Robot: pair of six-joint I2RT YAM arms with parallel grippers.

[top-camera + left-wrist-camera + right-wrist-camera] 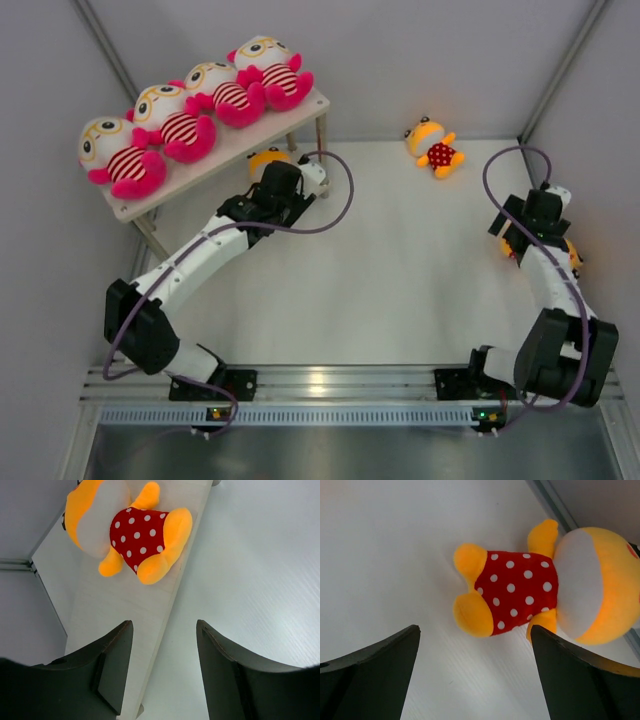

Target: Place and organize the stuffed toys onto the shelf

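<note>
The shelf (243, 141) stands at the back left. Four large striped stuffed toys (190, 125) sit in a row on its top board. A small yellow toy in a red dotted shirt (137, 530) lies on the lower board (112, 615) and peeks out below the top board in the top view (265, 158). My left gripper (164, 625) is open and empty, just short of that toy (283, 172). A second small toy (433, 145) lies on the table at the back. A third (530, 590) lies on the table by the right wall. My right gripper (475, 628) is open above it, not touching.
White walls with metal corner posts (555, 85) close in the table on three sides. The third toy is mostly hidden under my right arm (555, 280) in the top view. An aluminium rail (330, 385) runs along the near edge.
</note>
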